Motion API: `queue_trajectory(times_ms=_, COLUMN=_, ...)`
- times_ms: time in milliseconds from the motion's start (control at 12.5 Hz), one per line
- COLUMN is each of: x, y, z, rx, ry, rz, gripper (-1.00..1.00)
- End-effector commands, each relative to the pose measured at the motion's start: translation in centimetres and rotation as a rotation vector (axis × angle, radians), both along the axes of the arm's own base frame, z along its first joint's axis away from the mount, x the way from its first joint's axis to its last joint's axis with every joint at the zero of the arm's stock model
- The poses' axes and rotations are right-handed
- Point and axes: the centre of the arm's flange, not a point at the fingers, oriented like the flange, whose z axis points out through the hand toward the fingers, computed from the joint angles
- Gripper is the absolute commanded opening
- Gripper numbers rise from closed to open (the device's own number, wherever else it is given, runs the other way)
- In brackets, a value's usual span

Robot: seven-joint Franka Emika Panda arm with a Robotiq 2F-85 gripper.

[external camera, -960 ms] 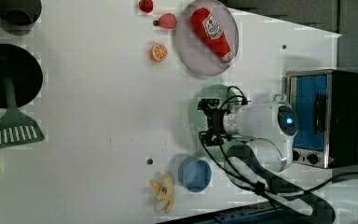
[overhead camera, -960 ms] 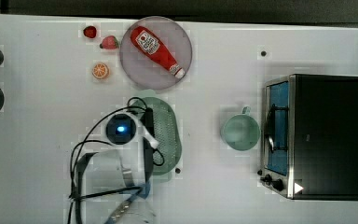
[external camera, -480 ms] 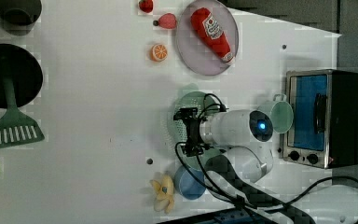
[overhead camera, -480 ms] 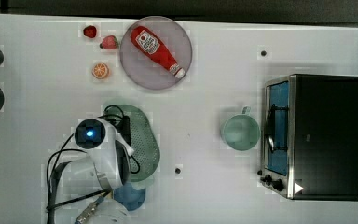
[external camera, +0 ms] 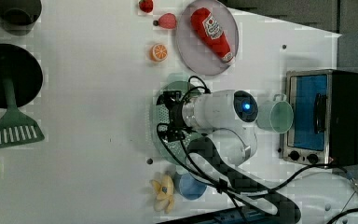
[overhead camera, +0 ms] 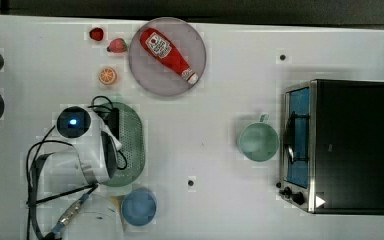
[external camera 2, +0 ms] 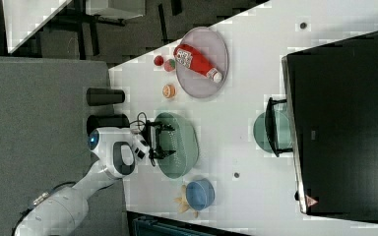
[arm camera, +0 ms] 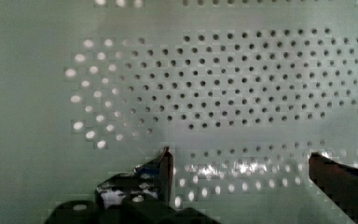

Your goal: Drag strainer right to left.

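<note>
Wide white tabletop (overhead camera: pixel 220 125) under us, and the toaster oven (overhead camera: pixel 337 145) squats at the top view's right edge with the mint cup (overhead camera: pixel 258 141) just beside its door. Over toward the top view's left, the white arm (overhead camera: pixel 87 150) hangs above the strainer (overhead camera: pixel 131 145), the pale green oval colander lying with its long axis running up-and-down in the top view, the grey plate (overhead camera: pixel 152 75) with the ketchup bottle (overhead camera: pixel 168 48) above it and the blue bowl (overhead camera: pixel 139 206) just below it. Here is the relation that matters: the arm covers the strainer's left flank in the top view, so the free rim and most of the dotted centre lie to the top view's right of the wrist, and any further pull leftward goes across the short axis, broadside, not along its length. In the right view the tool (external camera 2: pixel 165 140) reaches down into the basin from the arm's side. In the wrist view, the tool (arm camera: pixel 240 163) has its two dark fingers (arm camera: pixel 165 170) spread apart, both tips set down against the perforated floor with nothing pinched between them. My read: it hooks the inside of the basin, and the open tabletop to the top view's left leaves room to go on.
</note>
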Motion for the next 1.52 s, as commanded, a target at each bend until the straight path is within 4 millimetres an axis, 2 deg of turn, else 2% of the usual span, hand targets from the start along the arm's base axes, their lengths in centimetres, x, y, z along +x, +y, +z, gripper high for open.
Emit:
queue_trajectory(times_ms=80, x=-0.3, y=3.5, z=1.8, rx=0.013, ry=-0.014, rz=-0.024, gripper=1.0)
queue_trajectory(times_ms=480, x=-0.1, y=7.6, z=1.8, rx=0.039, ry=-0.018, rz=-0.081, gripper=1.0)
queue_trajectory(times_ms=880, x=-0.8, y=10.9, z=1.3, rx=0.047, ry=-0.017, rz=-0.076, gripper=1.0)
queue_trajectory(times_ms=1520, x=-1.5, y=14.2, z=1.3, rx=0.072, ry=-0.03, rz=-0.049, gripper=1.0)
